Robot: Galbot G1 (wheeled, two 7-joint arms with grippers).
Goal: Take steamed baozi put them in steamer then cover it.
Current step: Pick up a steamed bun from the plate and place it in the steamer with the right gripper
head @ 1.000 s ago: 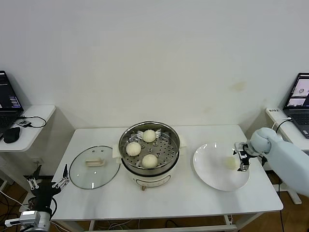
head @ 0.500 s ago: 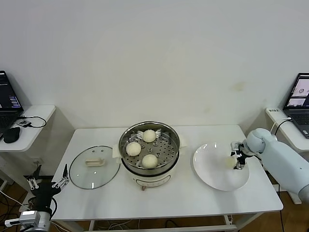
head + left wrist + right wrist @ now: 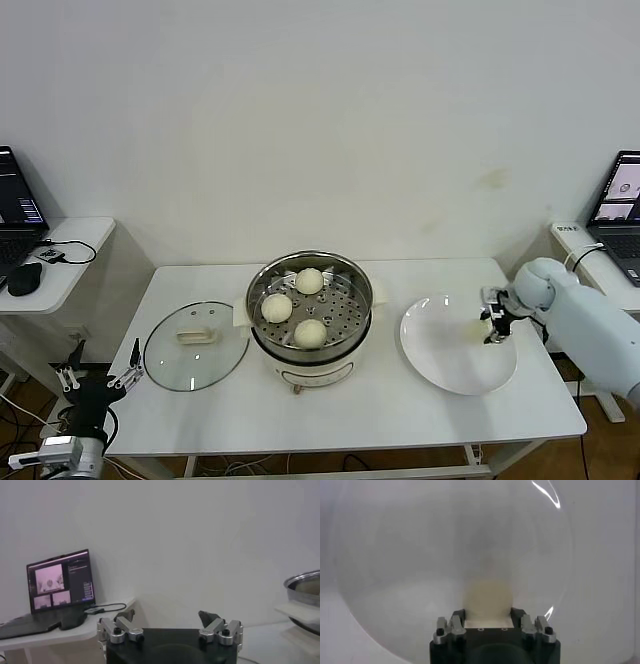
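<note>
The steel steamer (image 3: 309, 345) stands mid-table with three off-white baozi (image 3: 310, 333) on its perforated tray. A fourth baozi (image 3: 478, 328) (image 3: 487, 599) is over the right side of the white plate (image 3: 440, 355), and my right gripper (image 3: 490, 325) (image 3: 488, 617) is shut on it, a finger on each side. The glass cover (image 3: 196, 345) with its cream handle lies flat on the table left of the steamer. My left gripper (image 3: 97, 375) (image 3: 169, 622) hangs open and empty near the table's front left corner.
Laptops sit on side tables at far left (image 3: 18, 215) (image 3: 57, 586) and far right (image 3: 620, 200). A mouse (image 3: 24, 277) and cable lie on the left side table. The steamer's rim (image 3: 305, 582) shows in the left wrist view.
My right gripper closed on the baozi at the plate's right side and shifted slightly. The left arm has not moved.
</note>
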